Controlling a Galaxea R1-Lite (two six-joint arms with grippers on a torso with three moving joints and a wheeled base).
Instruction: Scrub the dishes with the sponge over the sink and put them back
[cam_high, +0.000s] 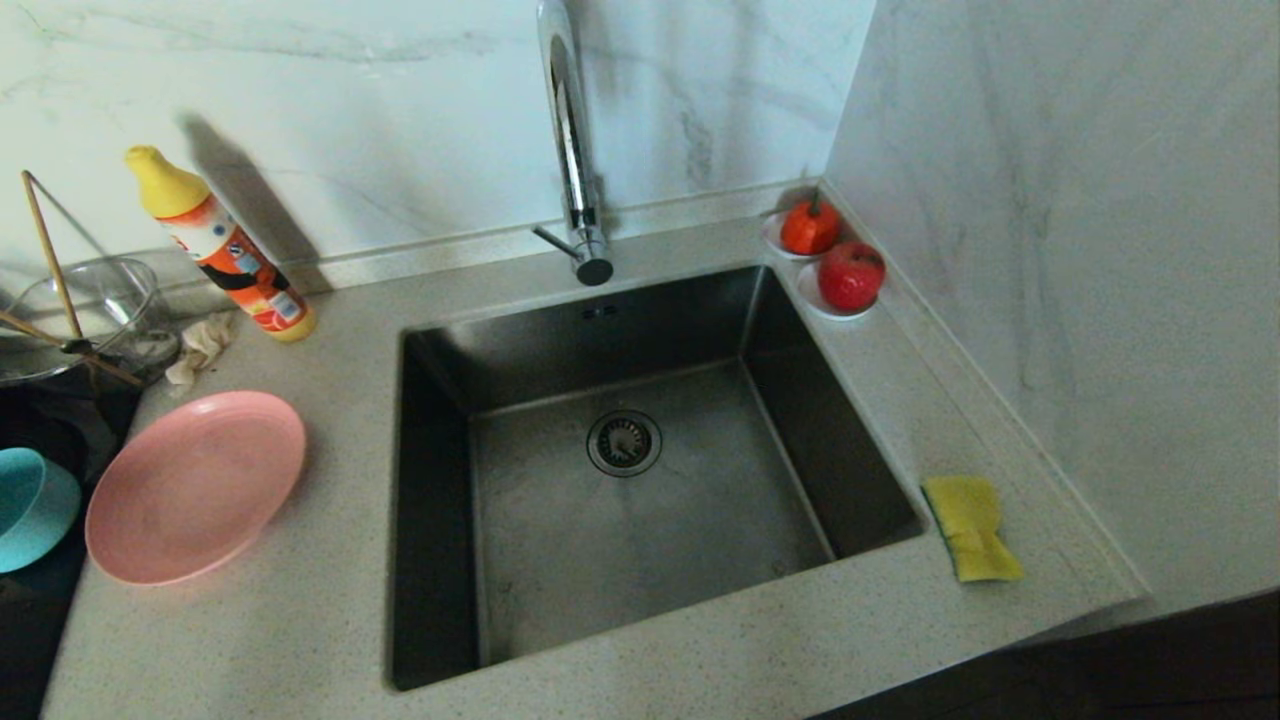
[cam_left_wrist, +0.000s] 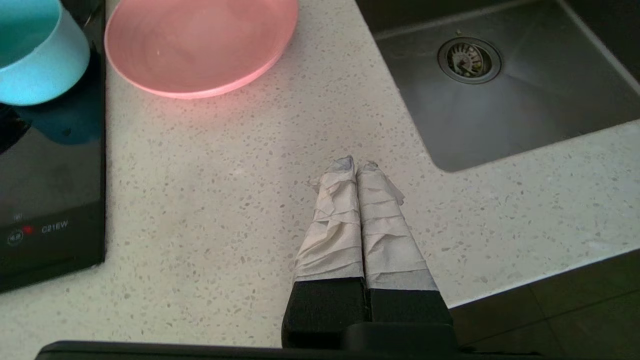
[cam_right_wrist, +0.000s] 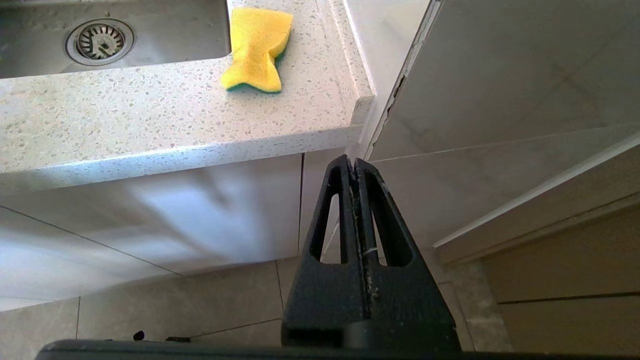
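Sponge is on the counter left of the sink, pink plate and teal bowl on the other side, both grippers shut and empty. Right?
Wrong on sides. The head view shows the sponge on the counter right of the sink; the pink plate and teal bowl sit left. Left gripper and right gripper are shut and empty.

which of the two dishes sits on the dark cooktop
The teal bowl; it rests on the black cooktop, while the pink plate lies on the speckled counter.
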